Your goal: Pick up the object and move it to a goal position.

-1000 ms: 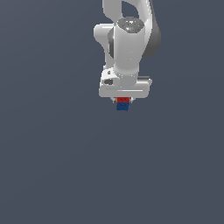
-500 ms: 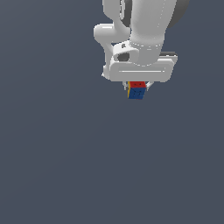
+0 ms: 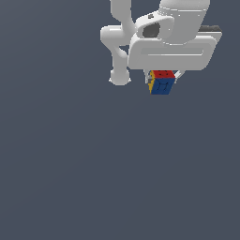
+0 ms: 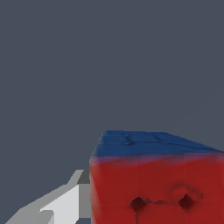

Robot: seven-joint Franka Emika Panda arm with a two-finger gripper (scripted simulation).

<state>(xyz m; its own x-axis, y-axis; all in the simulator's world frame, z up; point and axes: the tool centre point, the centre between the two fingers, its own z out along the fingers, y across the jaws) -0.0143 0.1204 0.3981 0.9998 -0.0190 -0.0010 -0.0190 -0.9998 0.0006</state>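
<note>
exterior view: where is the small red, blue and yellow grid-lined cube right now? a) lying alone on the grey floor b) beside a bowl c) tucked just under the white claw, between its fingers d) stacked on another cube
c: the small red, blue and yellow grid-lined cube sits directly beneath the white claw, held between its fingers.

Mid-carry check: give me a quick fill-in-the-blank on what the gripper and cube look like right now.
1. The cube sits directly under the white ____.
2. In the exterior view, the cube's lower front face is ____.
3. In the wrist view, the cube face nearest the camera is ____.
4. The narrow face on the exterior view's left of the cube is ____.

Missing words: gripper; blue; red; yellow
</note>
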